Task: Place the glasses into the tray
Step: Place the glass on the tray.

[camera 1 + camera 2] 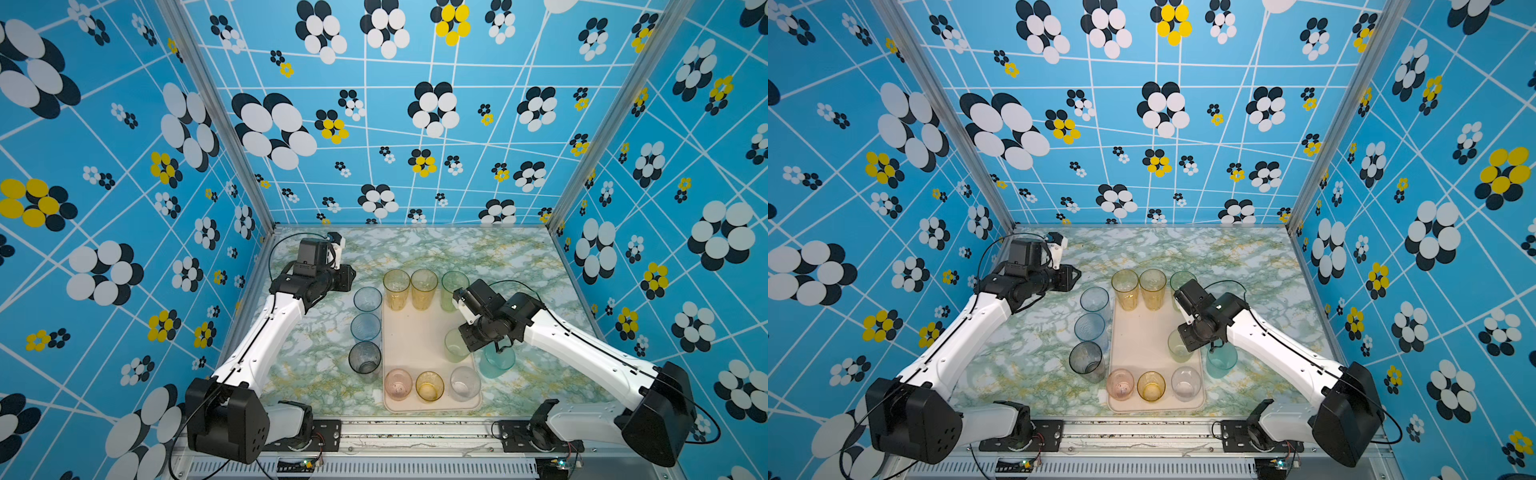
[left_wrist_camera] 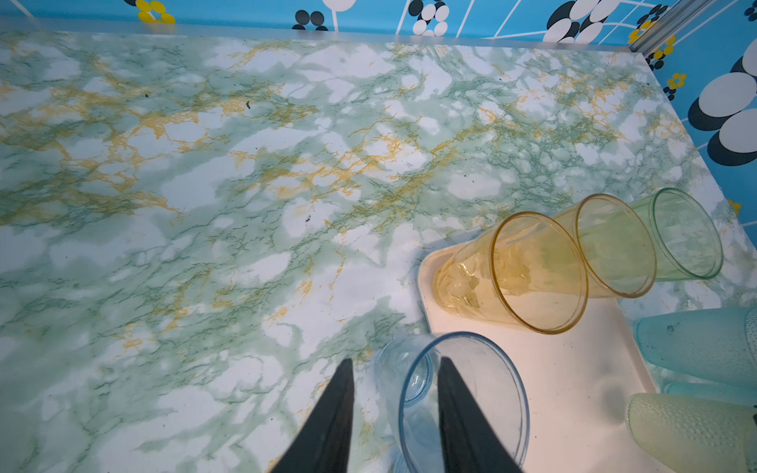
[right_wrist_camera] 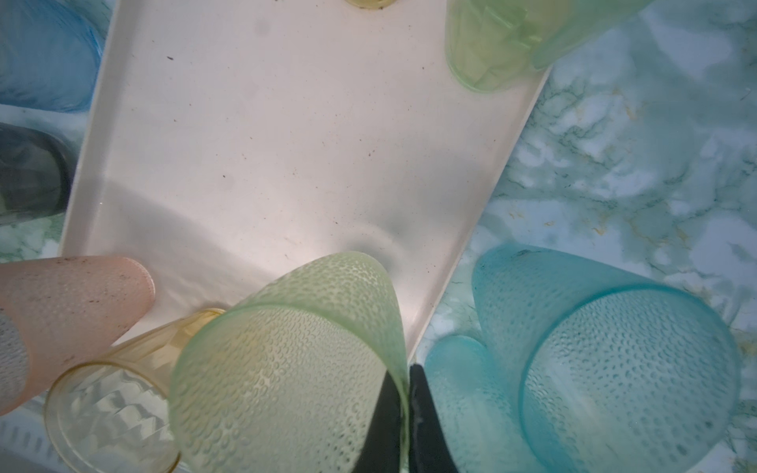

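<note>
The right gripper (image 3: 405,381) is pinched tight on the rim of a short green tumbler (image 3: 282,368), one finger inside and one outside. That tumbler sits at the right edge of the cream tray (image 1: 415,332), with a teal tumbler (image 1: 496,359) just beside it on the counter (image 1: 316,365). The left gripper (image 2: 396,362) stands partly open, its fingers up in the air, not yet at the rim of a tall blue tumbler (image 2: 491,376) on the counter just left of the tray, whose far end holds two tall amber tumblers (image 1: 397,289) and near end three short ones.
</note>
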